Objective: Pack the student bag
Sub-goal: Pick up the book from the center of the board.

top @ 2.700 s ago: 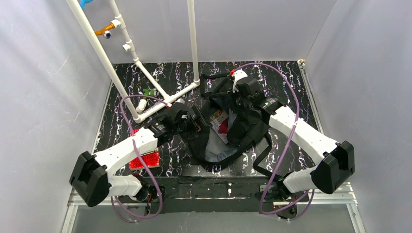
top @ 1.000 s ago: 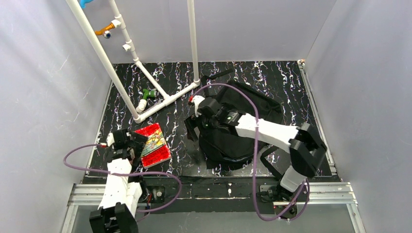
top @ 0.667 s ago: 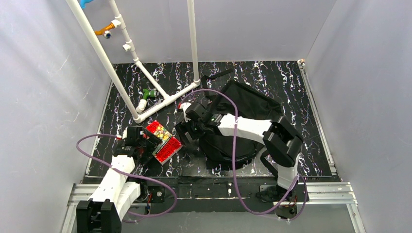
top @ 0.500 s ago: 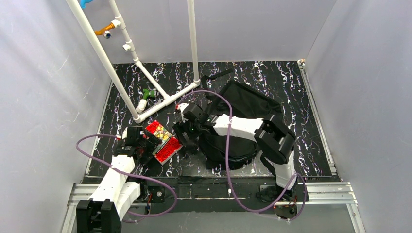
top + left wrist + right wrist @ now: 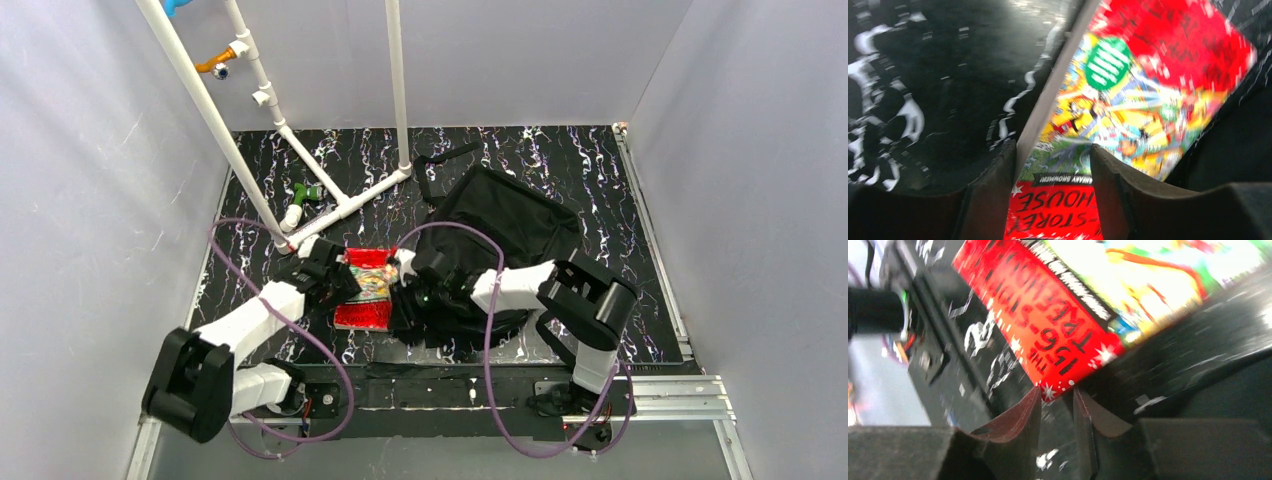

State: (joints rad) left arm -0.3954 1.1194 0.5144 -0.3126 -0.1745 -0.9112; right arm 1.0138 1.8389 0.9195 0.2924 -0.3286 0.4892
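Two claws on one book (image 5: 366,300), just left of the bag (image 5: 505,215).
The black bag lies flat on the table (image 5: 560,150), and your right claw (image 5: 402,288) sits over its near-left edge. Your left claw (image 5: 340,283) is partly closed across the red book's left edge but does not grip it. The right claw's fingers are drawn narrow about the book's near corner; you cannot tell whether they pinch it. A white pipe frame (image 5: 345,209) stands just behind the left claw.
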